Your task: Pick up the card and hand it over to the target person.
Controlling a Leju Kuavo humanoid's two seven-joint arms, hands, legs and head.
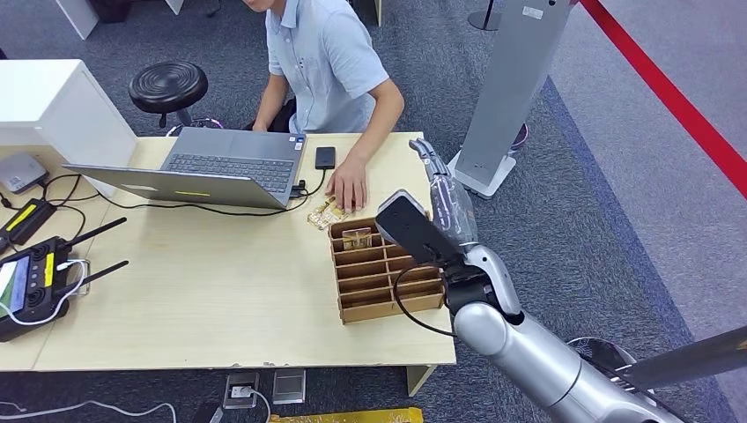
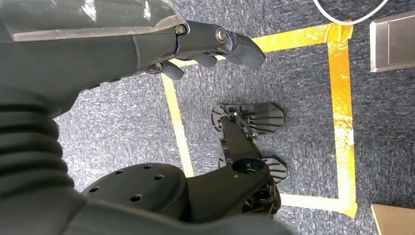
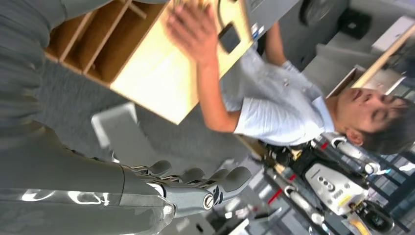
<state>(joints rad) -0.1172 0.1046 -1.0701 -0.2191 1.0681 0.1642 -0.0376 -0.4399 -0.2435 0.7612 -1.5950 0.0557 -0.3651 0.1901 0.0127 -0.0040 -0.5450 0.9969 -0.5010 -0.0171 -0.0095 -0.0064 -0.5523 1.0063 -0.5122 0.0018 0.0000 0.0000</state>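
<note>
A wooden slotted organizer stands at the table's right end, with a patterned card upright in its far-left slot. More such cards lie on the table just beyond it, under the fingertips of the seated person's hand. My right hand reaches over the table's right edge, past the organizer, to the right of the person's hand; its fingers are stretched out and it holds nothing. The right wrist view shows the same empty hand, the organizer and the person. My left hand hangs over the floor, empty, fingers loosely extended.
A laptop and a black phone lie in front of the person. A controller with antennas sits at the table's left edge. A black stool, a white cabinet and a grey stand flank the table.
</note>
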